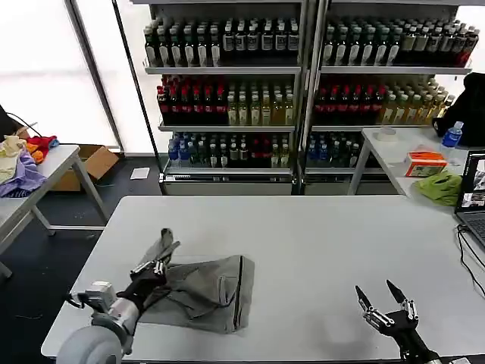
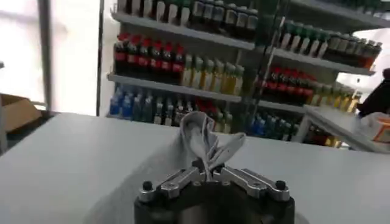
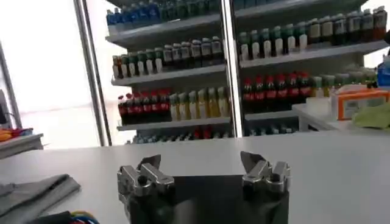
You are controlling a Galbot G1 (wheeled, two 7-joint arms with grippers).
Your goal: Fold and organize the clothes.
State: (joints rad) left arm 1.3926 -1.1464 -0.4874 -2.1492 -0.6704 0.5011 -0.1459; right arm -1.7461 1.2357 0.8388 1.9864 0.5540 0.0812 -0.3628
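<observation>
Head view: left gripper [image 1: 151, 271] pinches the shirt [image 1: 203, 292] corner (right gripper [image 1: 384, 300] spread, empty, well apart); carry the fold across evenly.

shirt [image 1: 201, 292] | print, placket hidden (bunched) | right tool [image 1: 385, 302] | arm cut off

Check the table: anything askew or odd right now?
The grey shirt lies rumpled and skewed at the white table's front left, one edge bunched and lifted in the shut left gripper. The right gripper hovers open, front right. Nothing spilled or damaged.
</observation>
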